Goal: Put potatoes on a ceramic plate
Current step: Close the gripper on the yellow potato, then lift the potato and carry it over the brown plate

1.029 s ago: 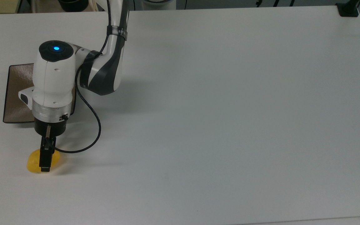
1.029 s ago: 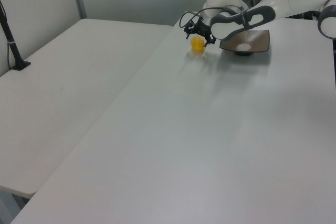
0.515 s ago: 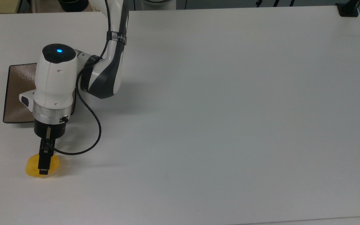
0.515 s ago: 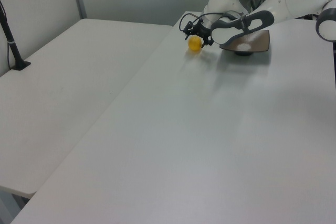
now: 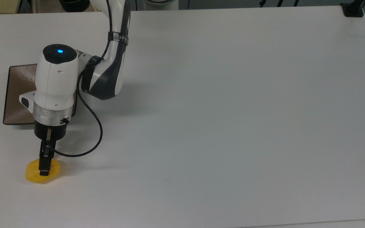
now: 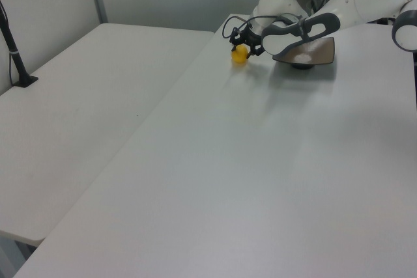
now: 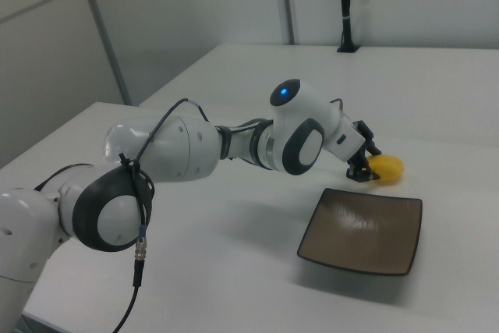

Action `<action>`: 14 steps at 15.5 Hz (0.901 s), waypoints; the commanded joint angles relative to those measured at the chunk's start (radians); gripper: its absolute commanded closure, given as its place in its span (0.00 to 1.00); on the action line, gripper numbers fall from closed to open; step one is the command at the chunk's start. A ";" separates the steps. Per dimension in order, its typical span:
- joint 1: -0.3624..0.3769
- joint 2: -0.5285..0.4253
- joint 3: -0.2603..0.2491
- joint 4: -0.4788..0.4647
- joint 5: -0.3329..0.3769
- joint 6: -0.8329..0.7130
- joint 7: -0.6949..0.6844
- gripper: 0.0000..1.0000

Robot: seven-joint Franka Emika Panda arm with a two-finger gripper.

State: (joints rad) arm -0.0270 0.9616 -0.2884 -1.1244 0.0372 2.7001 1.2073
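Observation:
The yellow potato [image 5: 32, 175] lies on the white table near the top view's lower left, below the plate. My gripper [image 5: 44, 167] points down onto it, one dark finger lying across its top. In the right view the gripper [image 7: 362, 160] is closed on the potato, its two fingers held apart by it. The square brown ceramic plate [image 5: 17, 91] sits behind the gripper, partly hidden by the arm's white wrist. In the left view the potato [image 6: 240, 55] sits just left of the plate [image 6: 319, 49], under the gripper [image 6: 246, 45].
The wide white table [image 5: 233, 110] stretches to the top view's right. A black cable [image 5: 97, 133] loops from the wrist over the tabletop. A black post base [image 5: 353, 9] stands at the far right corner. A second table [image 6: 78, 109] adjoins in the left view.
The potato has shifted a little toward the top view's bottom left under the gripper's finger and looks flatter. The wrist has moved slightly away from the plate.

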 commanded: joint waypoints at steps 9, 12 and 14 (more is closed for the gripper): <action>-0.033 -0.135 0.005 -0.080 0.013 0.017 -0.043 0.63; -0.039 -0.230 0.009 -0.168 0.020 0.011 -0.089 0.63; -0.045 -0.285 0.040 -0.228 0.020 0.007 -0.132 0.63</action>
State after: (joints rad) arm -0.0744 0.8157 -0.2882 -1.1818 0.0373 2.7010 1.1603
